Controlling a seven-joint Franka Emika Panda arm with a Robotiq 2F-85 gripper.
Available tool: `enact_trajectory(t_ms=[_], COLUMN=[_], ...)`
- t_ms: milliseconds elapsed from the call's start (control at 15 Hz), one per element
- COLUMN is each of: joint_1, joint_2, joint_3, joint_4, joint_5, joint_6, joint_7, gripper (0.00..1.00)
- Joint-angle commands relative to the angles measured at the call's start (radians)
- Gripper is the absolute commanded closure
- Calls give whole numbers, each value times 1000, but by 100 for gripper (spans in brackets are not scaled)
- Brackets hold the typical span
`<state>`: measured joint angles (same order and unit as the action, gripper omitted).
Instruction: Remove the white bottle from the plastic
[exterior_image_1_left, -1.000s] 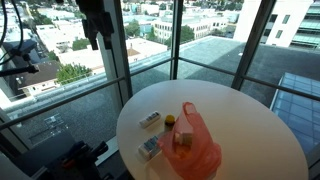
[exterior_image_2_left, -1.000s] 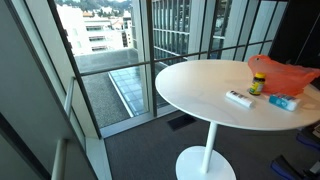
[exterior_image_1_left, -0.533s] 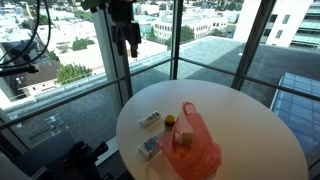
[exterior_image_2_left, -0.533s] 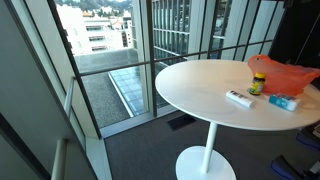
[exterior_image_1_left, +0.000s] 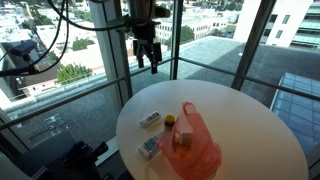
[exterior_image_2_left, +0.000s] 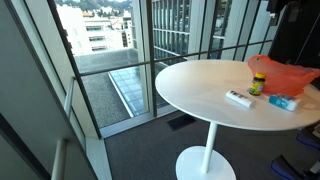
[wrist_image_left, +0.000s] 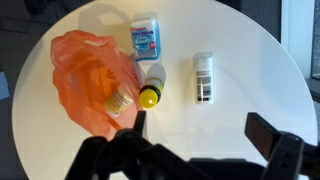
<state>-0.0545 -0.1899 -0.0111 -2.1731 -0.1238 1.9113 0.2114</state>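
An orange plastic bag (wrist_image_left: 88, 72) lies on the round white table (wrist_image_left: 250, 60), and shows in both exterior views (exterior_image_1_left: 197, 147) (exterior_image_2_left: 287, 74). A pale bottle (wrist_image_left: 119, 100) lies inside the bag's mouth, partly covered by the plastic. A yellow-capped bottle (wrist_image_left: 152, 88) sits just beside the bag. My gripper (wrist_image_left: 200, 135) is open and empty. It hangs high above the table's far edge in an exterior view (exterior_image_1_left: 150, 58), well apart from the bag.
A small white container (wrist_image_left: 203, 77) lies on its side near the yellow-capped bottle. A blue-and-white pack (wrist_image_left: 146, 38) lies beside the bag. Tall glass windows with dark frames (exterior_image_1_left: 175, 40) stand close behind the table.
My arm has swung from the far left over towards the table, and the gripper now hangs above the table's far edge. The objects have not moved.
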Motion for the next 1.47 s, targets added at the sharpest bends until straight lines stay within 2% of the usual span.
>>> enact_trajectory(t_ms=[0,533,1400], joint_1=[-6,-11,-70], joint_2=[8,15,18], joint_3=[-10,-25,-115], joint_4=[-5,-19,-189], joint_5=[0,28,63], joint_6=[8,38,378], joint_7=[-1,-24,-75], gripper=[0,0,0])
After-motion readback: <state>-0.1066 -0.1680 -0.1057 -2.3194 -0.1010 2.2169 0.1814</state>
